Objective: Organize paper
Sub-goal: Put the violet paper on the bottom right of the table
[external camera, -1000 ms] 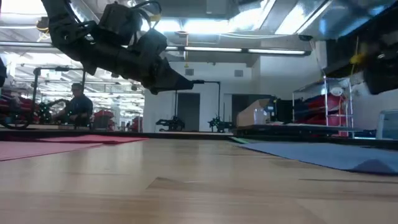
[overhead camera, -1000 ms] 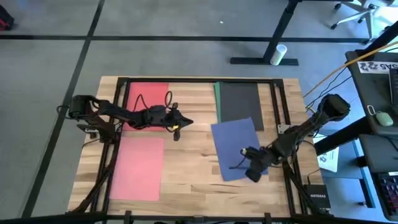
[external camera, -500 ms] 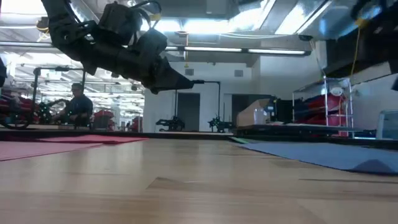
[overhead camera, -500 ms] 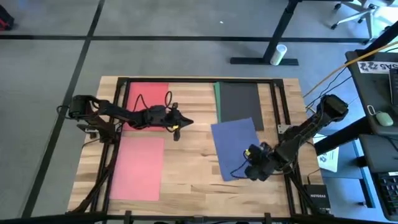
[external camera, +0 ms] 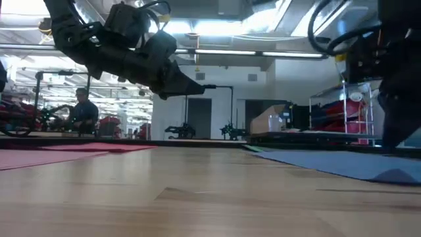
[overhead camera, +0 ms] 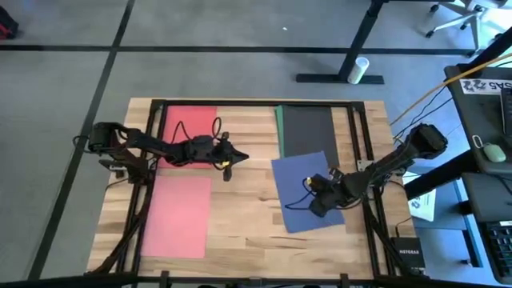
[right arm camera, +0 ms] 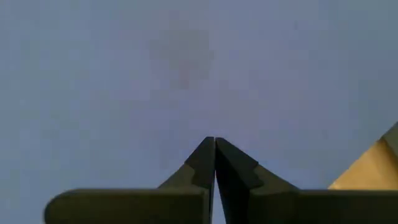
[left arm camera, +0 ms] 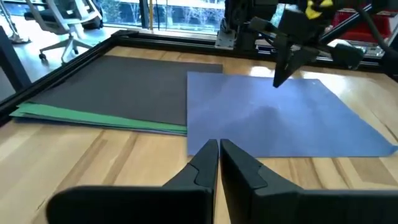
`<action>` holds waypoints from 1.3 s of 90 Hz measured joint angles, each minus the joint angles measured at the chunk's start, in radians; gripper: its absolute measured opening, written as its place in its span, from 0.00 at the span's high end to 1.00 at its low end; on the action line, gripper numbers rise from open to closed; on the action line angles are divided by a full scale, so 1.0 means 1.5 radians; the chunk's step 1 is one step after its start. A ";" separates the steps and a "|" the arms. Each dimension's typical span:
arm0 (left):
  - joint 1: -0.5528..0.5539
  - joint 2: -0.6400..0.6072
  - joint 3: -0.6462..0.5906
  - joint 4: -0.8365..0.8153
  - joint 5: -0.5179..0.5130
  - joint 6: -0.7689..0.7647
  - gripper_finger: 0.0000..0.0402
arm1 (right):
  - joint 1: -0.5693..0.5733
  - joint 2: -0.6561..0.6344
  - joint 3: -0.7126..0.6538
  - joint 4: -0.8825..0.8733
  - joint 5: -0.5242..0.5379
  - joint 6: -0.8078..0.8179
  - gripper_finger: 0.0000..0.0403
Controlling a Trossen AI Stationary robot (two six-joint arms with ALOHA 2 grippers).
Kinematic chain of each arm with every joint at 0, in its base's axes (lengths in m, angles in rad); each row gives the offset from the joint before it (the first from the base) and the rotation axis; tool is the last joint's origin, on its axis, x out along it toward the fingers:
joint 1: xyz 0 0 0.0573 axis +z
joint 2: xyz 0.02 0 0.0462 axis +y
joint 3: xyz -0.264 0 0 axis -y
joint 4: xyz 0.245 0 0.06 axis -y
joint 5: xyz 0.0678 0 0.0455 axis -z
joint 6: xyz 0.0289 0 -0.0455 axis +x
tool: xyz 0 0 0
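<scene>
The step in hand looks like squaring up the blue sheet [overhead camera: 304, 190], which lies skewed on the wooden table [overhead camera: 244, 136], one corner overlapping the dark grey sheet [overhead camera: 308, 134] that sits on a green sheet [overhead camera: 279, 128] at the far edge. The right gripper [overhead camera: 314, 206] is down over the blue sheet with its fingers pressed together and nothing between them; its fingertips seem to bear on the paper, though whether they truly touch is hard to judge. The left gripper [overhead camera: 240, 157] hangs above bare wood at the middle of the table, also closed and empty, waiting between the blue sheet and the red sheet [overhead camera: 190, 128] and pink sheet [overhead camera: 178, 216] on its own side. The next move, as I judge it, calls for pressing lightly and sliding or turning the blue sheet until its edges line up with the grey and green pair, without creasing it. The high view alone gives the whole layout and the sheet's skew. The right wrist view shows only blue paper filling the field, with a sliver of wood at one corner. The left wrist view shows the green edge peeking from under the grey and the right gripper's tip over the blue sheet. The low view shows a person [external camera: 82, 110] seated far off in the room behind.
</scene>
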 joint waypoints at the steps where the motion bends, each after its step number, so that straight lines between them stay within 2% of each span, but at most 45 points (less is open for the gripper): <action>1: 0.000 0.000 0.000 0.000 0.000 0.000 1.00 | 0.000 0.002 0.000 0.000 -0.002 -0.003 1.00; 26: 0.000 0.000 0.000 -0.001 0.000 0.000 1.00 | 0.010 0.038 0.001 0.031 -0.089 -0.011 1.00; 40: 0.001 0.000 0.000 -0.002 0.000 0.000 1.00 | 0.041 0.037 0.005 0.034 -0.129 0.030 1.00; 86: 0.001 0.000 0.000 -0.018 0.000 0.003 1.00 | 0.221 0.038 0.010 0.076 -0.210 0.305 1.00; 117: 0.001 0.000 0.000 -0.018 0.000 0.003 1.00 | 0.287 0.039 0.010 0.087 -0.239 0.396 1.00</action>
